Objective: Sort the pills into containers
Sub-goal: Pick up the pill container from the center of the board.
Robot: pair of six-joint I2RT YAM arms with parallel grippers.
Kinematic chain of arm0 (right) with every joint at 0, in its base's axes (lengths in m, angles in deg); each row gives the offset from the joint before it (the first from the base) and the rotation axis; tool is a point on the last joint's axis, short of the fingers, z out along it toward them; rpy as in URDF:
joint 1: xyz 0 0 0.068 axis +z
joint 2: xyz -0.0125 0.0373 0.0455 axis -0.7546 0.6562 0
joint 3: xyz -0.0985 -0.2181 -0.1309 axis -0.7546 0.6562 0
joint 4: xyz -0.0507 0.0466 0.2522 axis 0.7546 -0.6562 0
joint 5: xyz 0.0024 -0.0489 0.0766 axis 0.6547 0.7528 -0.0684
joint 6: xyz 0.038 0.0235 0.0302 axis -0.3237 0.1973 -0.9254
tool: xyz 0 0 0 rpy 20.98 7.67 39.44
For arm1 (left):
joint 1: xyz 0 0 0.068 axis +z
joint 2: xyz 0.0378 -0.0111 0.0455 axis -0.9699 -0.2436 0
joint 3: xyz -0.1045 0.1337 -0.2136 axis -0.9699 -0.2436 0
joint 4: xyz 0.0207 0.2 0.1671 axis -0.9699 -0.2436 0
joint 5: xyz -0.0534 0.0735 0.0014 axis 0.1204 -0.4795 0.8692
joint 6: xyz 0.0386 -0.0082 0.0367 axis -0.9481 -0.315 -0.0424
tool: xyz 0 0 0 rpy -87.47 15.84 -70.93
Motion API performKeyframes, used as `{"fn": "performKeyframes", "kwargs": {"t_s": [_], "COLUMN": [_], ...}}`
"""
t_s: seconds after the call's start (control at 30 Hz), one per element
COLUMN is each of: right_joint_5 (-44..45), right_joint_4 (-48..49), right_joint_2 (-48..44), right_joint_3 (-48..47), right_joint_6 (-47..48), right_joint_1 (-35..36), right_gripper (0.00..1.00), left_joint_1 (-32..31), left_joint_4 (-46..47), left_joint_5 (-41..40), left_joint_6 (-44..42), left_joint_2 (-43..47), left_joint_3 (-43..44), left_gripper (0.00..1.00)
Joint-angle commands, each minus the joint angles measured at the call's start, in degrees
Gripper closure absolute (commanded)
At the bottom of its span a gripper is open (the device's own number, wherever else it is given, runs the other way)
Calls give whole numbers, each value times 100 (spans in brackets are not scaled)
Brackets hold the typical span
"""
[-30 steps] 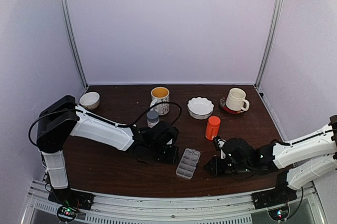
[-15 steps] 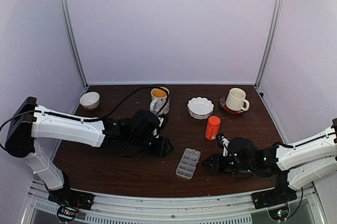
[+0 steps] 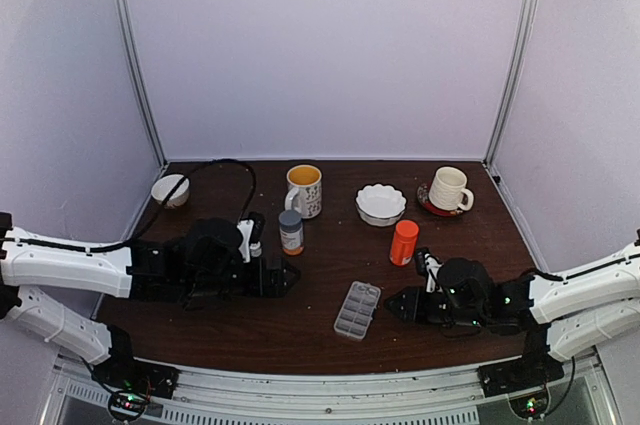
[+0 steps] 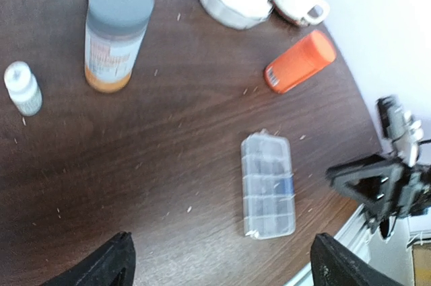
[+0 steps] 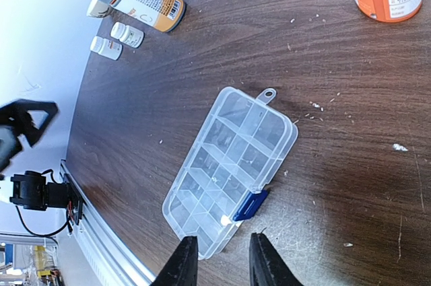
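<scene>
Left gripper (image 4: 229, 269) hangs spread wide and empty, well left of the box (image 5: 229, 171). Right gripper (image 5: 222, 259), fingers slightly parted and empty, aims at its blue latch (image 5: 250, 205), probably to unclip it. No pills lie loose on the table (image 5: 337, 64).

Your left arm (image 3: 70, 263): stretched low and nearly level from the left side toward the middle of the surface.
Your left claw (image 4: 222, 239): fingers (image 4: 114, 266) spread wide, nothing between them.
Your right arm (image 3: 585, 290): extended low, pointing leftward.
Your right claw (image 5: 221, 245): fingers narrowly parted, gripping nothing.
</scene>
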Motion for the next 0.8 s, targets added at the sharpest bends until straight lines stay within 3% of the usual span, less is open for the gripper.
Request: {"fn": "performKeyframes", "kwargs": {"t_s": [0.0,0.07,0.17,0.27,0.33,0.47,0.77], "right_joint_5": [191,175,80,32,3,-34,-290], "right_joint_4": [100,217,407,593,719,837,1240], "right_joint_2": [26,113,268,378,410,539,840], "right_joint_3": [-77,-82,-103,-70,-8,16,191], "right_joint_6": [-15,-55,-155,-273,-317,-327,-485], "right_joint_1": [8,0,-37,-61,-69,-88,-115], "right_gripper": [68,66,66,66,66,66,66], "left_joint_1": [25,7,-64,-79,-75,-70,-64], "left_joint_4": [1005,693,655,761,862,743,1068], "left_joint_5": [906,1284,1654,1820,1934,2384,2464], "left_joint_6": [2,-167,-296,-244,-228,-277,-5], "left_joint_2": [-525,-1059,-1771,-2220,-2519,-3226,-3757], "left_joint_3": [16,449,904,1044,1201,1726,1722], "left_gripper": [14,20,8,4,9,33,37]}}
